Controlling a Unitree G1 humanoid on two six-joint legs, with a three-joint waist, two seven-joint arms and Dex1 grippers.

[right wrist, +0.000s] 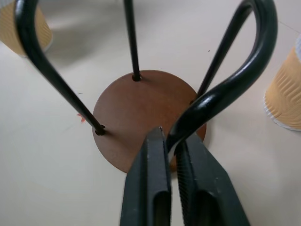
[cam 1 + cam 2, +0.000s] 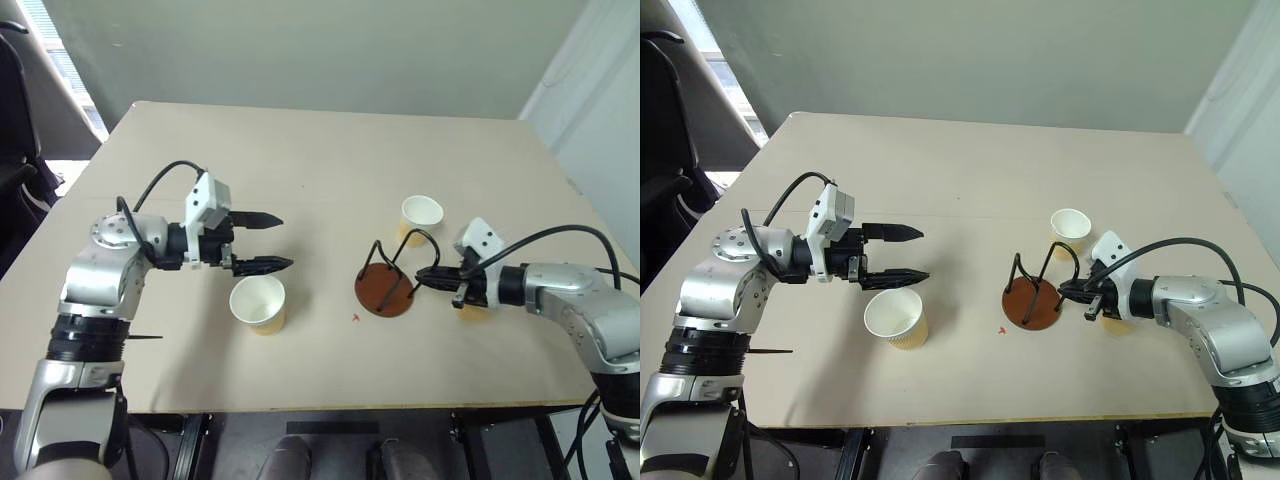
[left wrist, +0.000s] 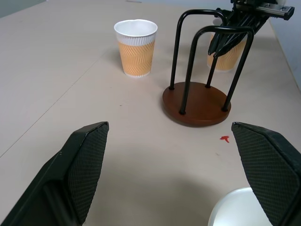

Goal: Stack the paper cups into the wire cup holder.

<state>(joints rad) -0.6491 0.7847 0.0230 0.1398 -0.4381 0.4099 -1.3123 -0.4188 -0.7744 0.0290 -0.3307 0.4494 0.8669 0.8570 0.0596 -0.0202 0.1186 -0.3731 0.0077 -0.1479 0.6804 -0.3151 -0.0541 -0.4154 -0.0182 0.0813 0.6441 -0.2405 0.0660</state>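
- We see a tan table (image 2: pixel 330 160) taking up most of the head views, with the two arms reaching in over its near edge.
- We see the left gripper (image 2: pixel 262 241) at about nine o'clock of the table's middle, pointing sideways toward the holder, its two black fingers (image 3: pixel 82 160) spread wide with nothing between them.
- We see the right gripper (image 2: pixel 430 275) at about four o'clock, pointing in from the right; its fingers (image 1: pixel 153 188) stand nearly pressed together, pinching one black wire loop of the holder in the narrow gap between them.
- We see the holder (image 2: pixel 384 291) just right of the table's middle: a round reddish-brown disc lying flat, two black wire loops standing upright on it, no cup inside.
- We see one cup (image 2: pixel 258 304) upright at about nine o'clock of the holder, well apart from it, just below the left gripper's fingertips and not touched by them.
- We see a second cup (image 2: pixel 421 219) upright at about one o'clock of the holder, near it but apart.
- We see a third cup (image 3: pixel 225 56) upright at about three o'clock of the holder, mostly hidden behind the right gripper in the head views.
- We see a small red mark (image 2: pixel 356 318) on the table at about seven o'clock of the disc, just beside it.
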